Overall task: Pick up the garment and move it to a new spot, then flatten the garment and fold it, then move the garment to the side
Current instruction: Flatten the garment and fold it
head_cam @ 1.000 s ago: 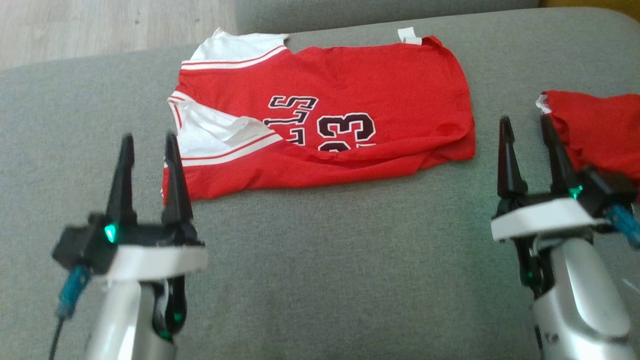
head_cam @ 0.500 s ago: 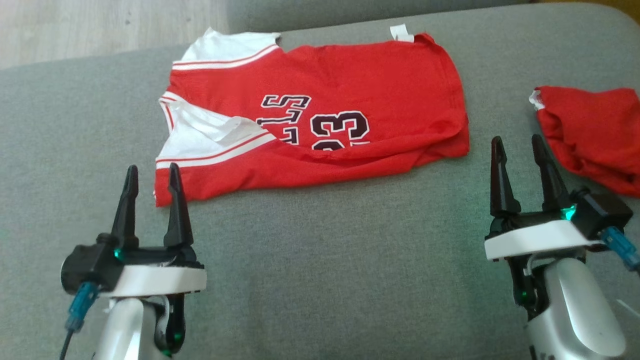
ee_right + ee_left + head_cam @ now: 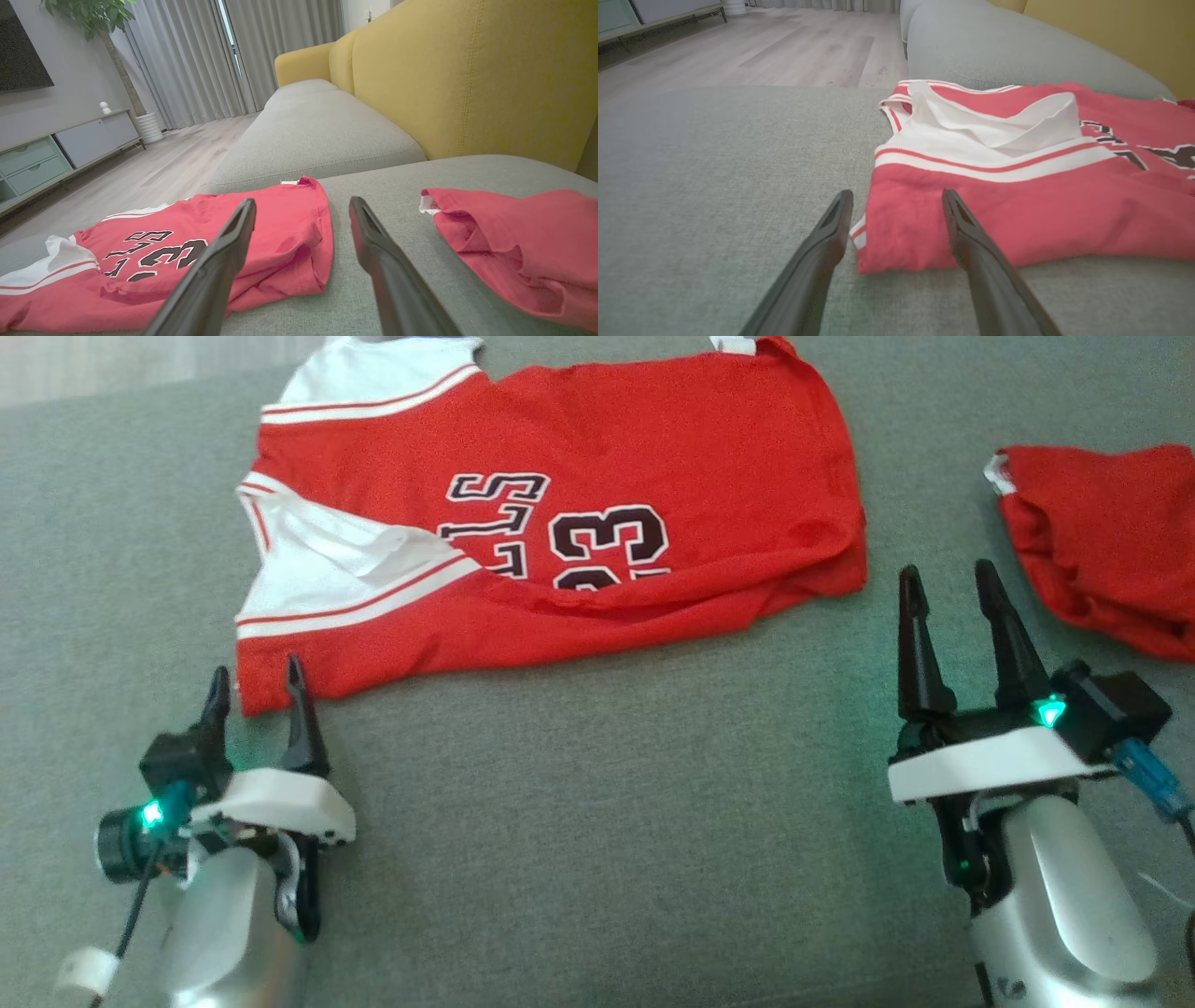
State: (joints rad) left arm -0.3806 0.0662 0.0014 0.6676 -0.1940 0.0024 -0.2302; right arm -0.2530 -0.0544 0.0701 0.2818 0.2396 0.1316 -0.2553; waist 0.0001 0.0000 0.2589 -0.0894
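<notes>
Head view: the red jersey (image 3: 597,457), white sleeves, number 23, lies spread on the grey sofa cushion (image 3: 597,849), upper middle. A fold along its near edge covers the bottom of the number. We count two garments: the jersey and a crumpled second red garment (image 3: 1102,541), well apart to its right. Two pincers. Our left pincer (image 3: 257,668) is spread wide and holds nothing, tips right at the jersey's near left corner. Our right pincer (image 3: 948,569) is equally wide and empty, over bare cushion between the jersey's right end and the second red garment, touching neither.

Left wrist view: the jersey's corner lies between our two fingers (image 3: 817,266); the right one overlaps the red cloth. We can't tell if either tip touches it. One white sleeve is bunched up just beyond. Past that: wood floor (image 3: 761,46), a further grey cushion (image 3: 994,46), yellow backrest (image 3: 1111,37).

Right wrist view: fingers apart, the jersey's right end and bare cushion between them. The jersey's end reaches the view's middle, partly behind the left finger; the second red garment is at the right, apart from the right finger. Around: yellow backrest, two grey cushions in a row, curtains (image 3: 210,56), one plant (image 3: 93,18), one low cabinet (image 3: 70,144), one dark screen (image 3: 18,46).
</notes>
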